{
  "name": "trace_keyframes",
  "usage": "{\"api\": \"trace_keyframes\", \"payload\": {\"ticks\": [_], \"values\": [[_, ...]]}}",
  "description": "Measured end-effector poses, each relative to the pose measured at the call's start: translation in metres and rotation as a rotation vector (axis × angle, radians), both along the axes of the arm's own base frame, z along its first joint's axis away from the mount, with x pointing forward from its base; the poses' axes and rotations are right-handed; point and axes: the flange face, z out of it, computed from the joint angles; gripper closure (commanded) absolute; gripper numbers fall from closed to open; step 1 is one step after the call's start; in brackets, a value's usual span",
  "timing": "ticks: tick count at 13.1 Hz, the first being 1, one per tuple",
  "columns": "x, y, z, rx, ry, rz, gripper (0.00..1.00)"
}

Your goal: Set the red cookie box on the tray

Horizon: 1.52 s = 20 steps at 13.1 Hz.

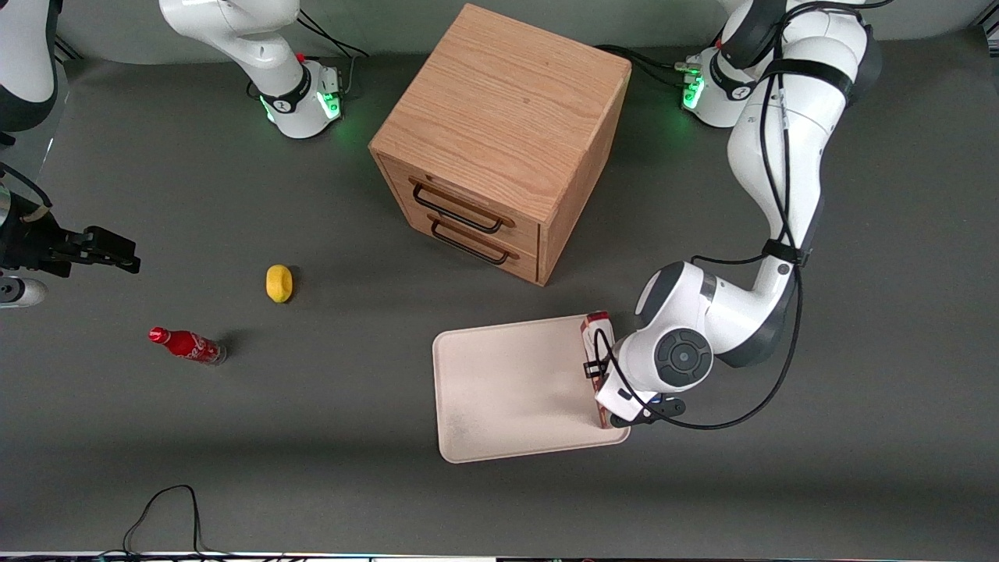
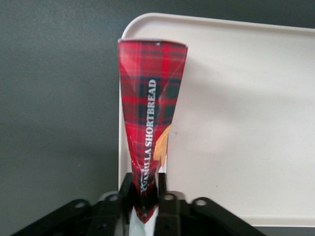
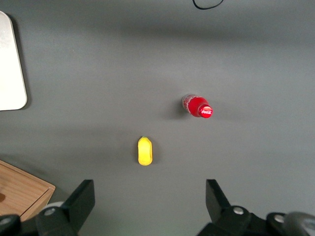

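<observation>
Plaid lettering on the red cookie box shows only at the wrist; gripper pinches it edge-up over the tray rim. Drawer cabinet, lemon, soda bottle sit apart.

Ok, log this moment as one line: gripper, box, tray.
gripper: shut on red cookie box, over tray edge | red cookie box: held on edge, over tray rim | tray: nothing lying flat on it | release: not yet done
</observation>
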Motion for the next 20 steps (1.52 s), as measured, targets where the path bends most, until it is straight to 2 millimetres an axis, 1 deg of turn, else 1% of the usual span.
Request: {"api": "trace_keyframes", "payload": {"ticks": [10,12,13,14,15,16,18,20], "values": [[0.003,0.002,0.005,-0.001,-0.01,0.005,0.0],[0.006,0.006,0.008,0.003,-0.01,0.01,0.0],[0.007,0.013,0.011,0.015,0.002,0.013,0.0],[0.009,0.023,0.017,0.031,0.016,0.016,0.0],[0.013,0.038,0.026,0.043,0.032,0.021,0.0],[0.017,0.062,0.04,0.053,0.048,0.031,0.0],[0.025,0.117,0.08,0.057,0.049,0.034,0.01],[0.021,0.176,0.118,0.036,0.04,0.009,0.01]]}}
